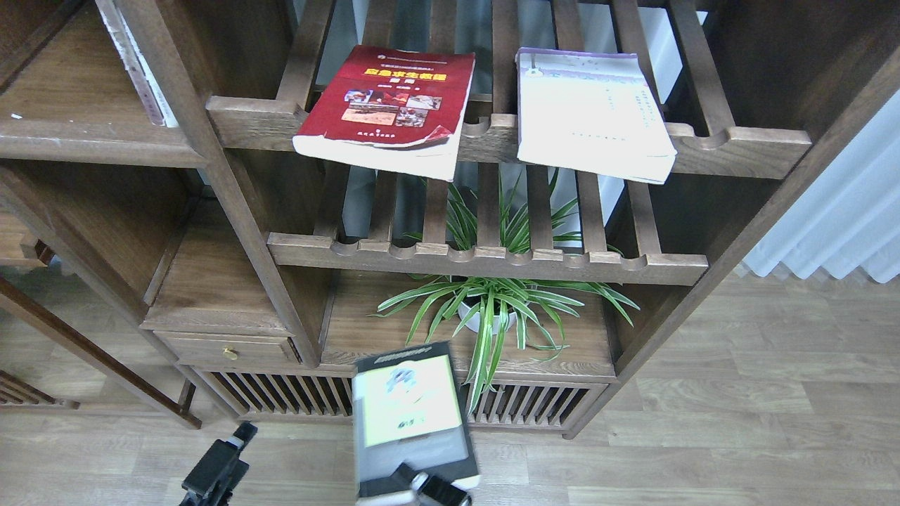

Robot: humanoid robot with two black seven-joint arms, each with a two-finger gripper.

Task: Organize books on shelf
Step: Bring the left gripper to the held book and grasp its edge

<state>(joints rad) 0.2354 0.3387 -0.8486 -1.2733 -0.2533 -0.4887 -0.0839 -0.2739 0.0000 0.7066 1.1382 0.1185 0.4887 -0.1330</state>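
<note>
The red book [383, 105] with a yellow title lies flat on the upper slatted rack, overhanging its front rail. The white book [590, 116] with a purple top strip lies to its right on the same rack, also overhanging. My right gripper [422, 488] at the bottom centre is shut on the lower edge of the dark-grey book [411, 414] with the lime-green panel and holds it cover-up in front of the cabinet's base. My left gripper [228, 453] is low at the bottom left, dark and empty-looking; its fingers cannot be told apart. The flat solid shelf [91, 137] is at the upper left.
A potted spider plant [492, 309] stands on a lower flat board [569, 355] under the second slatted rack [485, 256]. A small drawer with a brass knob [228, 349] is at the lower left. A thin pale panel [133, 63] leans by the left post. Wood floor lies below.
</note>
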